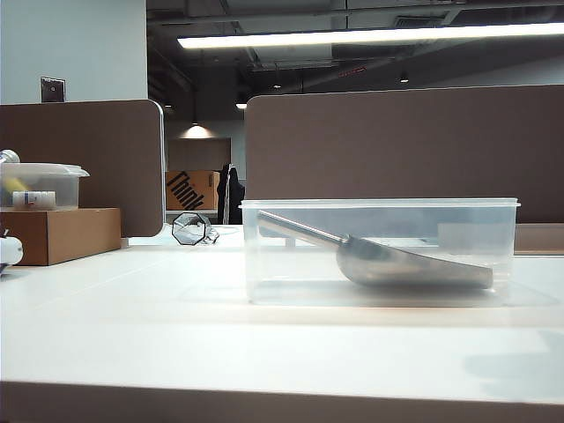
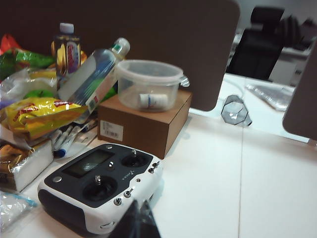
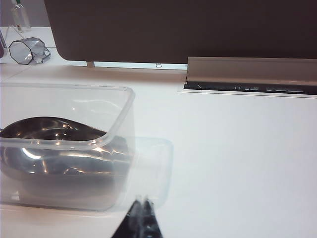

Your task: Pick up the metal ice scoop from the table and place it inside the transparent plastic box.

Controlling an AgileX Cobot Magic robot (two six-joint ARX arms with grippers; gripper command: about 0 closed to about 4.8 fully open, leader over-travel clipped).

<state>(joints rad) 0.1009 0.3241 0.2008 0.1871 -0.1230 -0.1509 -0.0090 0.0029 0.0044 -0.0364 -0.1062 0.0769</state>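
**Steel scoop lies inside the clear box**

Clear plastic forms the large rectangular transparent plastic box (image 1: 379, 251) with a rimmed top, standing on the wide white table (image 1: 132, 335). Inside it lies the shiny metal ice scoop (image 1: 401, 263): its rounded bowl rests on the box floor and its thin rod handle leans up toward one wall. A smaller clear lidded tub (image 2: 148, 84) holding a small white item sits on a brown cardboard box (image 2: 143, 124), beside a white and dark remote controller (image 2: 99, 186).

The right gripper (image 3: 142, 218) is clenched and empty, low over the table just beside the box, near the scoop's bowl but apart from it. The left gripper (image 2: 136, 223) is almost shut, near the controller, well apart from the scoop.
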